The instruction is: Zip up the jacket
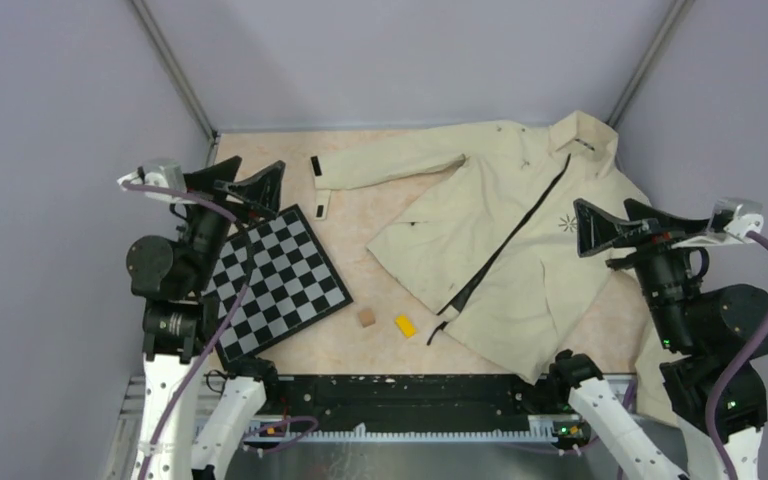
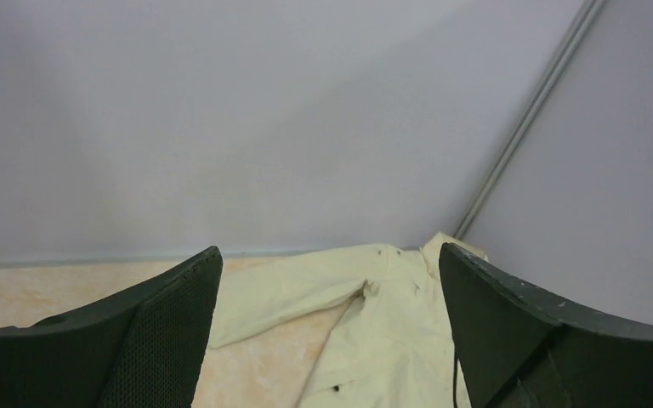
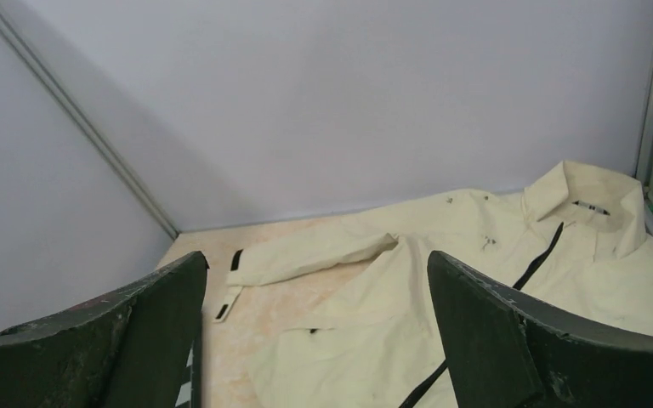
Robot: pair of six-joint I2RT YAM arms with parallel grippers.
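The cream jacket (image 1: 520,235) lies spread front-up on the right half of the table, collar (image 1: 585,132) toward the far right corner. Its dark zipper (image 1: 515,235) runs diagonally from the collar down to the hem near the table's middle. One sleeve stretches left and ends in a black cuff tab (image 1: 314,168). My left gripper (image 1: 275,190) hovers open at the far left above the checkerboard, well away from the jacket (image 2: 391,331). Over the jacket's right side my right gripper (image 1: 580,228) is open and empty, raised above the fabric (image 3: 366,340). The zipper (image 3: 537,259) shows in the right wrist view.
A black-and-white checkerboard (image 1: 275,280) lies at the left. A small brown block (image 1: 367,317) and a yellow block (image 1: 406,325) sit near the front, just left of the jacket's hem. Grey walls close in the table on three sides.
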